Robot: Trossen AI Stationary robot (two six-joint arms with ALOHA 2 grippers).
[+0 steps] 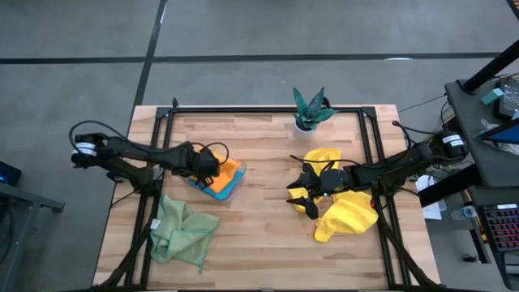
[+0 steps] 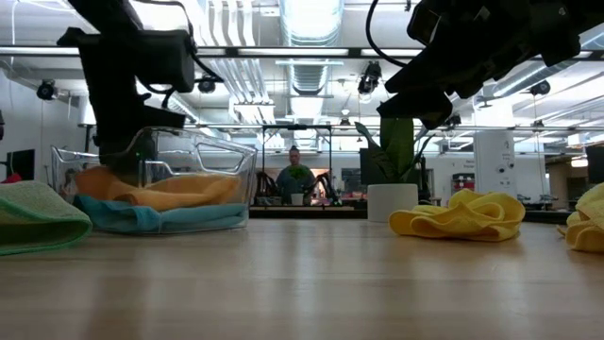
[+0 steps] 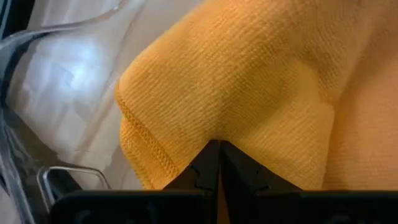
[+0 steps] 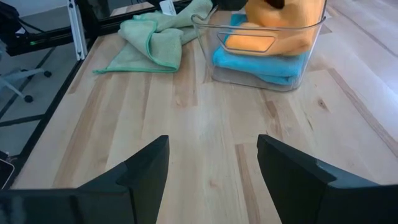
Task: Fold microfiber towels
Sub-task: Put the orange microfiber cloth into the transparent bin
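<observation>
A folded orange towel [image 1: 229, 172] lies on a folded blue towel [image 1: 217, 191] inside a clear plastic tray [image 2: 241, 161] left of the table's middle. My left gripper [image 3: 218, 148] reaches down into the tray, shut, with its tips at the orange towel [image 3: 249, 81]. My right gripper [image 4: 211, 155] hangs open above bare wood right of the middle, touching nothing. One crumpled yellow towel [image 1: 323, 156] lies on its far side and another [image 1: 349, 215] on its near side. A crumpled pale green towel [image 1: 182, 235] lies on the table at the near left. My left gripper meets the orange towel's upper face [image 3: 205, 134] with its shut fingertips, close to a hemmed folded corner. It comes from above, slanting steeply down. The towel lies in the tray on the blue towel. Whether any cloth is caught between the tips, I cannot tell.
A small teal-leaved plant in a white pot [image 1: 310, 109] stands at the table's far edge, right of centre. Black frame rails run along the left, right and far edges. Bare wood lies between the tray and my right gripper and along the near edge.
</observation>
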